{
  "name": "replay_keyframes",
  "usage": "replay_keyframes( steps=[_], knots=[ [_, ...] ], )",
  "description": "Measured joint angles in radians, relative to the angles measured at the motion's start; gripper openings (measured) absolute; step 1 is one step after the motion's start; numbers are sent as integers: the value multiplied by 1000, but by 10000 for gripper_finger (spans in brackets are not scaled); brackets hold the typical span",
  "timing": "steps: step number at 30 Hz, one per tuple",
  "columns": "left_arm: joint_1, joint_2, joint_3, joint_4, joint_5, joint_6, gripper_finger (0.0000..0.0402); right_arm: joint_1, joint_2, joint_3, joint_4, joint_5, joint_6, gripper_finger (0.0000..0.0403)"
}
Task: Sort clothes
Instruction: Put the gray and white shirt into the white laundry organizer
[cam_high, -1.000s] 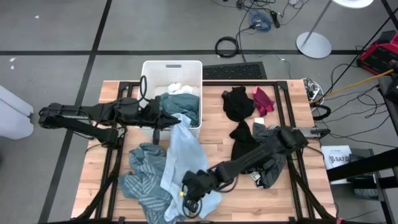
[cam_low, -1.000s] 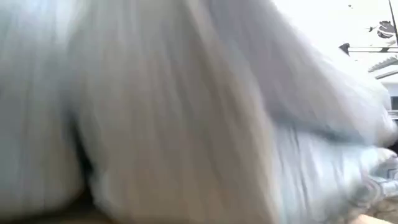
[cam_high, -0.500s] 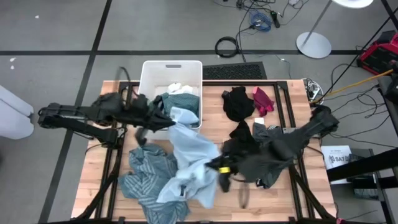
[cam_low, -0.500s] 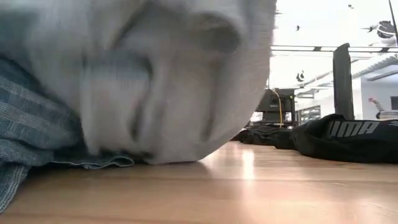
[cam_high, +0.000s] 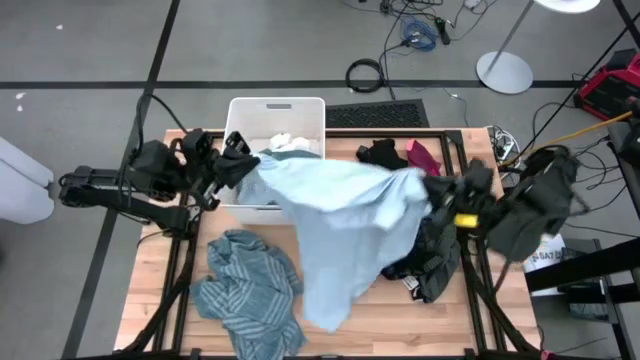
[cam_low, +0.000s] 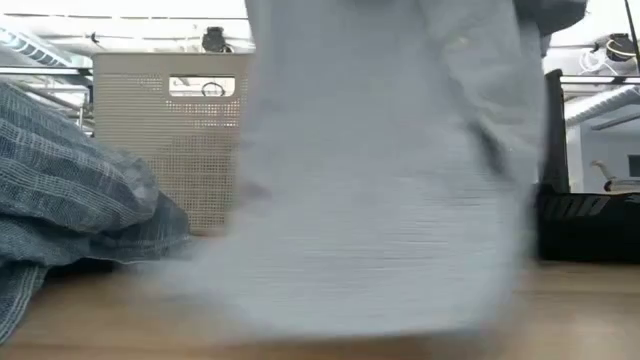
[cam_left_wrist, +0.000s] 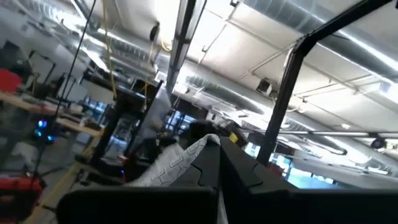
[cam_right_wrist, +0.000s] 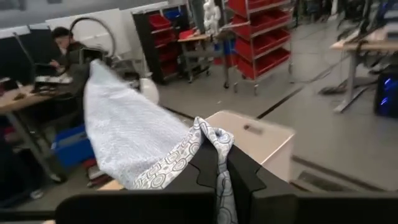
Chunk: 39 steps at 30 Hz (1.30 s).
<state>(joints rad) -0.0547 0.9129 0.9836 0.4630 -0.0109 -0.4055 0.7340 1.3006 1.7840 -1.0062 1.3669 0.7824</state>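
Holding light blue garment (cam_high: 340, 215) | both hands shut | writing: unreadable

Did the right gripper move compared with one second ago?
Yes. The right gripper, shut on the light blue shirt, went from the table's front edge up toward the right, beside the black garments.

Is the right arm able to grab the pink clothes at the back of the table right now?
Probably not yet. The right gripper is shut on the light blue shirt, stretched between it and the left gripper. The pink garment lies close and uncovered, but the gripper must let go first.
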Motion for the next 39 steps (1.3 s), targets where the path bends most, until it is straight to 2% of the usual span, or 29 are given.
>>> replay_keyframes(
  steps=[2,5,7,11,13,17,21,23,27,31,35,39],
  knots=[
    [-2,6,0,-6,1,-15,5,-4,-41,1,-20,-28,-56,0],
    [-18,24,0,-44,2,-59,5,-8,-82,2,-76,-136,-66,0],
    [-38,44,0,-70,2,-82,5,-8,-90,3,-153,-231,-9,0],
    [-109,99,0,-66,1,-94,5,-4,-67,0,-357,-380,207,0],
    [-142,120,0,-57,19,-115,5,10,-49,0,-393,-442,249,0],
    [-195,139,0,-50,96,-177,5,61,-24,0,-283,-522,190,0],
    [-243,141,0,34,168,-230,5,124,-21,0,-9,-608,1,0],
    [-265,141,0,136,222,-230,5,154,-21,0,141,-609,-155,0],
    [-293,141,0,381,318,-135,5,185,-35,0,402,-606,-473,0],
    [-294,131,0,490,348,-66,5,184,-60,0,531,-601,-645,0],
    [-274,124,0,458,325,-53,5,156,-80,0,467,-517,-631,0],
    [-242,124,0,308,272,-57,5,99,-85,0,177,-466,-419,0]
  ],
)
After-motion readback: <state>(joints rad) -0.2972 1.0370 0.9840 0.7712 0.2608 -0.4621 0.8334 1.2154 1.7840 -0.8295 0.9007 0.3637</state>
